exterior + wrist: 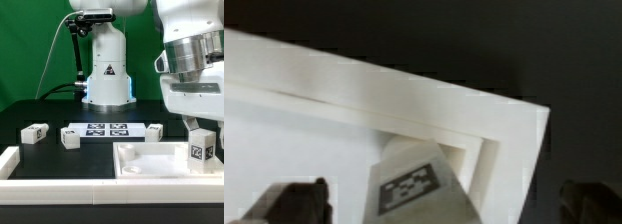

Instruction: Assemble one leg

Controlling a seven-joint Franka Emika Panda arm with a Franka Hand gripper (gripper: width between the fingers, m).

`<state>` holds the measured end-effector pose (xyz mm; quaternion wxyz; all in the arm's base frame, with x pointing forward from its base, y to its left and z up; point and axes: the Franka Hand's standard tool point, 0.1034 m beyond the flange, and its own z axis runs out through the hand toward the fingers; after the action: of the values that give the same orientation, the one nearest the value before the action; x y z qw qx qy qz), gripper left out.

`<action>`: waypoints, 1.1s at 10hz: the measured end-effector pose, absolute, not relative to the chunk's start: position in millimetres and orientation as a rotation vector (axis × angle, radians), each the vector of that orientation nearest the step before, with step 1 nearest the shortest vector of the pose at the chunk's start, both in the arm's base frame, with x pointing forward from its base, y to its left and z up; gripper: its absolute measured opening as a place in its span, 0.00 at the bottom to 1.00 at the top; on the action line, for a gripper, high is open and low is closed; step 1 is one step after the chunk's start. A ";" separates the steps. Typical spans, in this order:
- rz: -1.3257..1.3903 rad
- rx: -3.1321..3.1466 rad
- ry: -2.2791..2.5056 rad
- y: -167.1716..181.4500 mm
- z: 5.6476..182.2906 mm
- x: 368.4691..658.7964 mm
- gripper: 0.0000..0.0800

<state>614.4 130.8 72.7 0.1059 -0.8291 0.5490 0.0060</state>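
Note:
One leg (pixel 200 148) stands upright in the near right corner of the large white square piece (pixel 145 160), its marker tag facing the camera. My gripper (pixel 197 124) hangs just above it. In the wrist view the leg (pixel 411 178) sits between my two dark fingertips (pixel 295 203), with a gap on each side, so the gripper (pixel 441 205) is open and not touching it. The square piece's raised corner (pixel 509 125) wraps around the leg. Three more legs lie on the black table: two at the exterior view's left (pixel 34 132) (pixel 70 138) and one at the right end of the marker board.
The marker board (pixel 100 130) lies flat on the table behind the square piece. The robot's white base (pixel 107 70) stands at the back. A white raised border (pixel 12 160) runs along the table's near and left edges.

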 end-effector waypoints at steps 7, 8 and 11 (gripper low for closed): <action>-0.081 -2.785 0.981 120.1 74.3 619.0 0.78; -0.081 -2.785 0.981 120.0 74.3 619.0 0.78; -0.081 -2.785 0.984 118.6 74.0 619.0 0.39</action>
<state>619.0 118.6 74.0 0.0933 -0.9384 0.3315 -0.0274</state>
